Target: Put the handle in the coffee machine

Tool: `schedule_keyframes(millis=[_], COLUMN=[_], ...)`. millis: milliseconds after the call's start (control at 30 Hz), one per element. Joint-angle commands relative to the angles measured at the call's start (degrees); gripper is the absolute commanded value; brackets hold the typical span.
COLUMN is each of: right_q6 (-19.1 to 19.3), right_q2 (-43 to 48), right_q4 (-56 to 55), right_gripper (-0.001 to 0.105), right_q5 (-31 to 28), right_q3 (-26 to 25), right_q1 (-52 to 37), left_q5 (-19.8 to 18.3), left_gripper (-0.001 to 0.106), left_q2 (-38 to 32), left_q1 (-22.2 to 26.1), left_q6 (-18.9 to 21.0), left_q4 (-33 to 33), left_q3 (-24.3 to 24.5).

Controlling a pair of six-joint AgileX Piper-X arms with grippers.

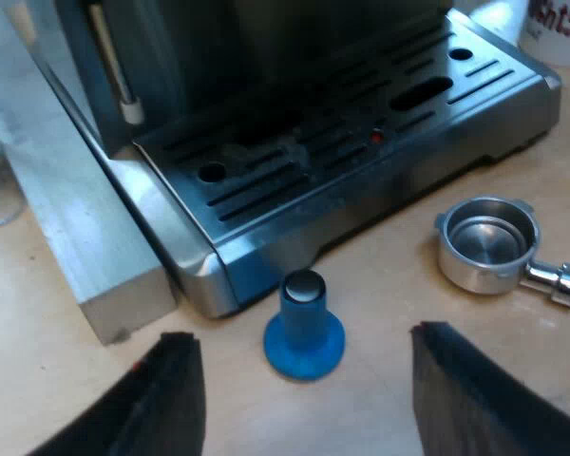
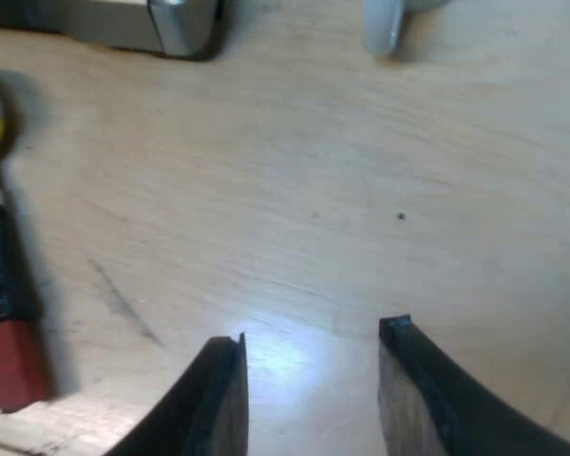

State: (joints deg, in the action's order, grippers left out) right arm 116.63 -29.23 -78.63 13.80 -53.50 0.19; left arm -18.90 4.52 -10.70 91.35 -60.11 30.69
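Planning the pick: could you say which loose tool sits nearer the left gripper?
The blue tamper, upright before the left gripper; the metal holder lies farther off.

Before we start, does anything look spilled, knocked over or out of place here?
Nothing spilled or toppled. The blue tamper stands upright by the espresso machine; the metal holder lies loose on the table, not yet locked in.

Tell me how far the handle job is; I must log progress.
Done: nothing; the metal holder lies loose on the table by the espresso machine. In hand: nothing; the left hand and right hand are open, the right hovering near the holder's red end. Left: grasp it, lift it, lock it into the machine's front.
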Motion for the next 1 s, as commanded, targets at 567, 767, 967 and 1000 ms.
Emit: schedule_keyframes(millis=[567, 767, 967, 1000], right_q6=[2.3, -4.5, -14.0, -15.9], right_q2=[-16.8, -20.9, -25.4, -26.4], right_q4=[4.8, 10.7, 12.0, 11.9], right_gripper=[0.036, 0.036, 0.036, 0.036], right_q5=[-1.6, -9.0, -10.6, -10.6], right_q3=[-3.0, -3.0, -3.0, -3.0], right_q1=[18.5, 30.9, 37.2, 37.8], left_q5=[-11.8, -14.1, -15.2, -16.2], left_gripper=[0.052, 0.052, 0.052, 0.052], left_q2=[16.6, 21.2, 24.7, 25.3], left_q1=[-2.5, -6.7, -12.5, -13.9], left_q6=[-6.8, -10.5, -11.5, -12.1], left_q4=[3.7, 4.8, 4.8, 4.8], left_q3=[0.3, 0.3, 0.3, 0.3])
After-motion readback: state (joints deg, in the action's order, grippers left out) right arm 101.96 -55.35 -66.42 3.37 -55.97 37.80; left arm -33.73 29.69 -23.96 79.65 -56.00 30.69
